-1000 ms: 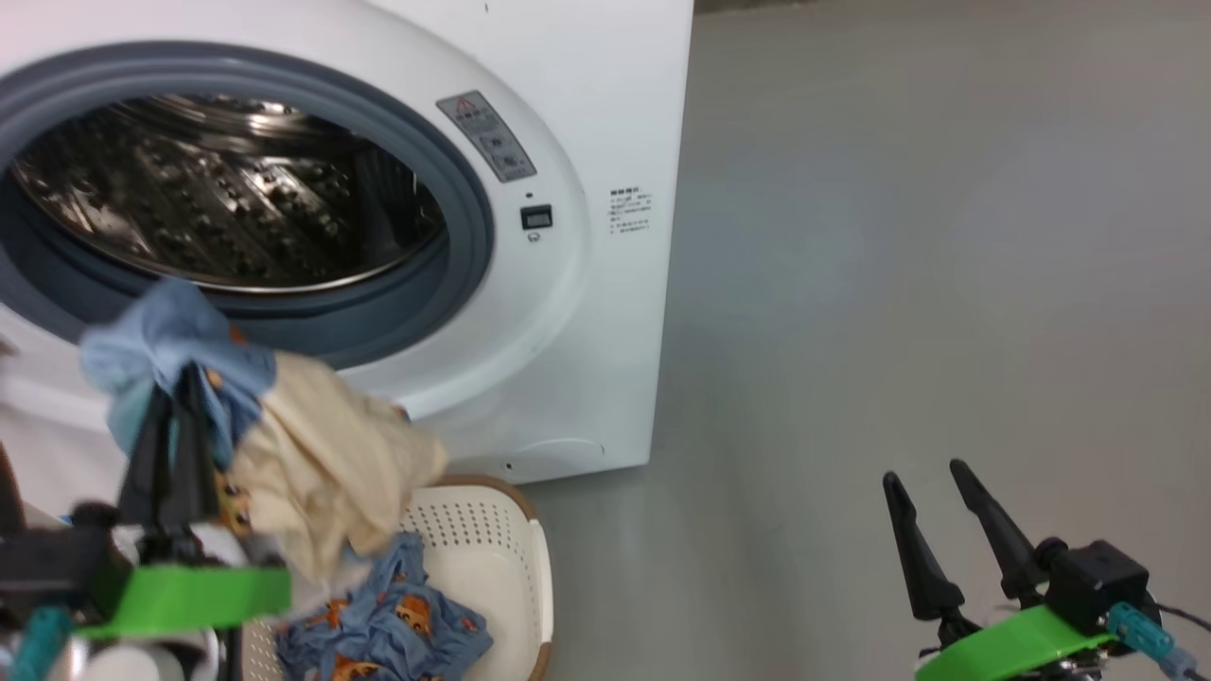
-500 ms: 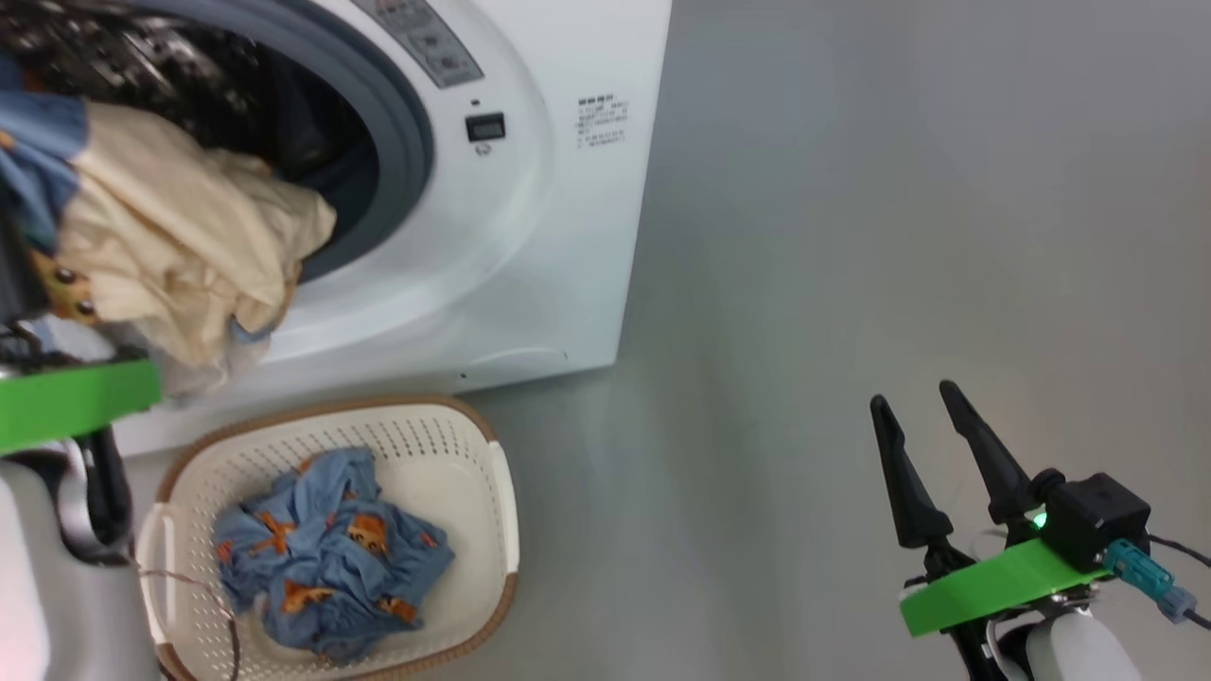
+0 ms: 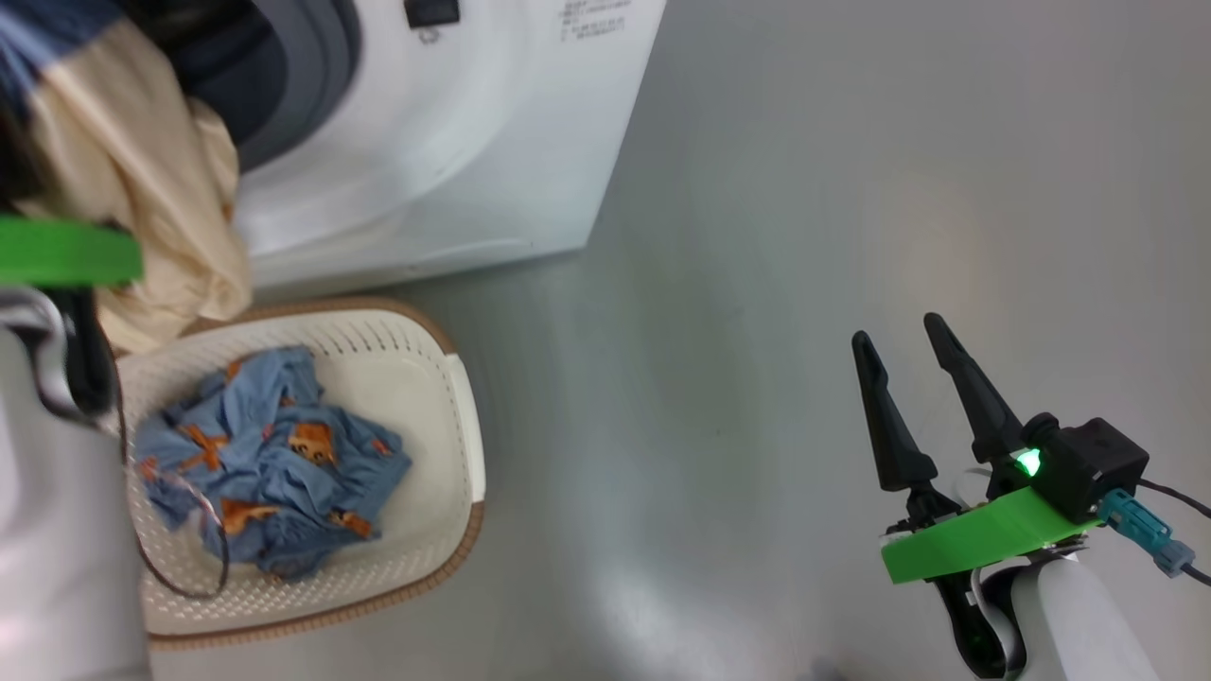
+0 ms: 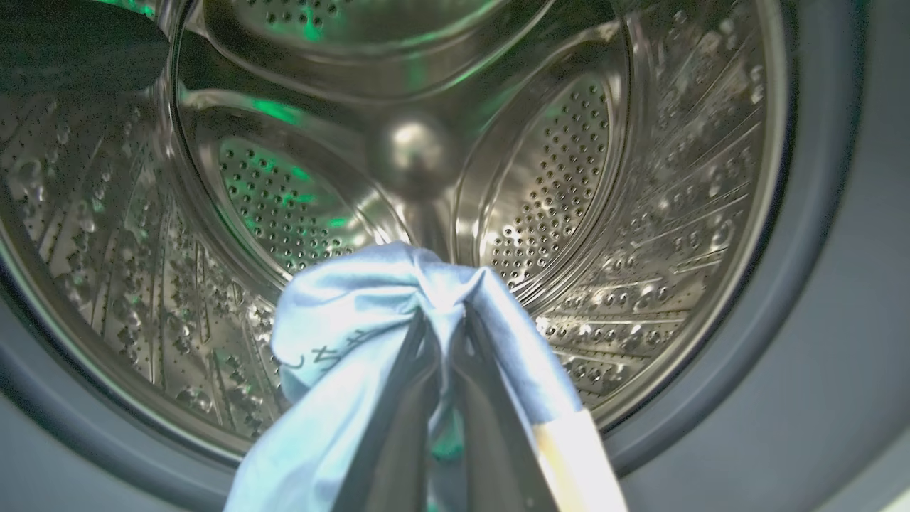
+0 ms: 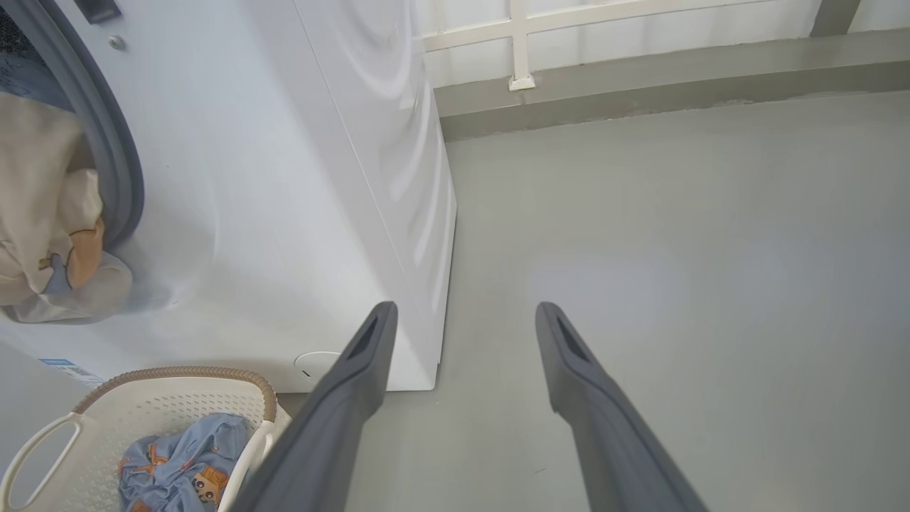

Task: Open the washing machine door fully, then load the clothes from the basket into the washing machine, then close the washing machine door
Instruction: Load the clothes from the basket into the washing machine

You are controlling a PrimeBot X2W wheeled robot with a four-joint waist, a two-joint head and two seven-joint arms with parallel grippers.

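The left pincer is clenched on a blue-and-cream garment. The blue cloth bunches over both fingertips, and a cream strip trails down beside the right finger. In the left wrist view the pincer points straight into the washing machine, with the garment held at the mouth of the perforated steel drum inside the grey gasket. In the head view the garment's cream part hangs in front of the opening. It seems to drape over the gasket's lower lip, though that corner is blurred and half hidden by the arm.

The basket sits on the floor just in front of the machine, below the hanging cloth. A crumpled heap of blue clothes with orange prints lies inside it.

The right pincer is released, with its two dark fingers spread wide. It hovers over bare floor, well apart from the basket and to the right of the machine.
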